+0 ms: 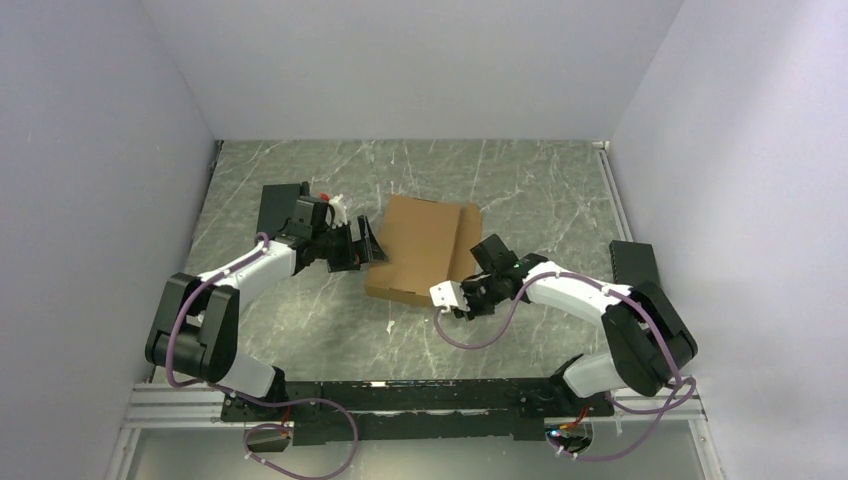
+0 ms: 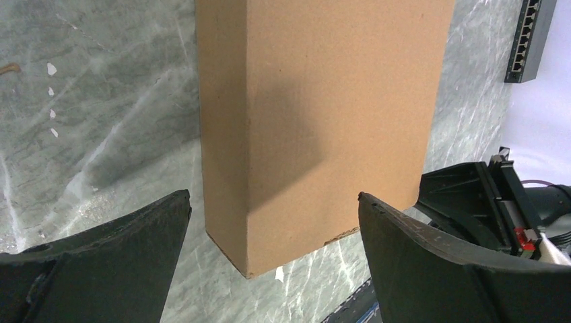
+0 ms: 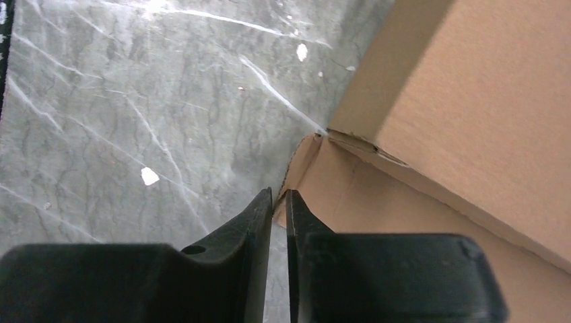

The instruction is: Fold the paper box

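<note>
2 arms are standing bolted at the near edge of the worktop (image 1: 330, 330), and we are seeing both angled inward to the paper box (image 1: 420, 245). The box is lying near the middle of the marbled surface, turned slightly askew.

Nearest on the right, the right claw (image 1: 482, 248) is sitting against the box's right side, at a side flap. In its own wrist view, the right claw (image 3: 279, 195) is drawn in to a thin slit. The corner of a cardboard flap is running into that slit, so we are reading it as pinching the flap's edge. Just beyond its fingers, a folded wall of the paper box (image 3: 485, 101) is rising on the right, with bare worktop (image 3: 135, 101) lying to the left.

A little farther out, the left claw (image 1: 365, 245) is sitting at the box's left edge. In the left wrist view, the left claw (image 2: 274, 196) is spread wide and gripping nothing. Its 2 fingers (image 2: 121, 262) are flanking the near corner of the paper box (image 2: 316, 101). We cannot tell whether either one is touching the cardboard.

Farther back, a black block (image 1: 275, 205) is sitting behind the left claw. A black device with a row of ports (image 2: 528, 37) is lying by the worktop's right rim.
</note>
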Robot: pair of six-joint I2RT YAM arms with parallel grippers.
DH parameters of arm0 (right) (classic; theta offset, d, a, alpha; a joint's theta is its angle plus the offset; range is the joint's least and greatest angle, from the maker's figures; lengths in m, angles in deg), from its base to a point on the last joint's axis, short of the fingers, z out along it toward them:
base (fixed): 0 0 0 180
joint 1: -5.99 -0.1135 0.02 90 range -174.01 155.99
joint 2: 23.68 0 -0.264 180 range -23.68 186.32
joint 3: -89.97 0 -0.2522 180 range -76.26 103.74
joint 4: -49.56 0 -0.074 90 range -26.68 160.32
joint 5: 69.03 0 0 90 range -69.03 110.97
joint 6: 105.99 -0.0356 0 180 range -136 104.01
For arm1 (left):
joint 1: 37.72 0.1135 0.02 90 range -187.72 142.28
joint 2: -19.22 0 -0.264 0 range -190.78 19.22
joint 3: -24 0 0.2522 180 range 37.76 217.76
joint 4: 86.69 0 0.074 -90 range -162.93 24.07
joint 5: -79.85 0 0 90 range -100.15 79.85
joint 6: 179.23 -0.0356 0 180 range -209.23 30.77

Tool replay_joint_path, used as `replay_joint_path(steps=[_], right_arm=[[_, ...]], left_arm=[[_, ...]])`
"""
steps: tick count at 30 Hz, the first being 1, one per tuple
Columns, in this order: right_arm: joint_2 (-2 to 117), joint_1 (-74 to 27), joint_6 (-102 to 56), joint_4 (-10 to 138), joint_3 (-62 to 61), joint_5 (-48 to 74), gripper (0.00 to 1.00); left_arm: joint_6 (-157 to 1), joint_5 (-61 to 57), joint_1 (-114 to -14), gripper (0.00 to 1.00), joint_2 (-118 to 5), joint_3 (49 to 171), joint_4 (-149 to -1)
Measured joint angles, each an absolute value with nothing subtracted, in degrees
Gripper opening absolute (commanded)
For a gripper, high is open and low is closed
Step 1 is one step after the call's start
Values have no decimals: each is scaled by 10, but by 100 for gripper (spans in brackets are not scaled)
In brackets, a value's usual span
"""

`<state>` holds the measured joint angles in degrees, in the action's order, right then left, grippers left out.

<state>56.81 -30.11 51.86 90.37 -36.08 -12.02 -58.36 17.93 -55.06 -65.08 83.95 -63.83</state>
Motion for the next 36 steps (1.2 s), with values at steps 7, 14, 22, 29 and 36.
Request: replay_joint_path(steps=[7, 14, 22, 29, 36], right_arm=[[569, -280, 497, 905, -348, -121, 5], [580, -278, 472, 907, -337, -121, 1], [597, -278, 420, 921, -309, -121, 0], [613, -278, 372, 928, -287, -118, 0], [622, -278, 333, 933, -271, -108, 0]], left_arm=[[-586, 180, -551, 99, -670, 844, -634], [-586, 181, -552, 98, -673, 845, -632], [-586, 190, -557, 96, -688, 854, -631], [-588, 196, -560, 94, -697, 855, -623], [-588, 201, -563, 93, -700, 859, -620]])
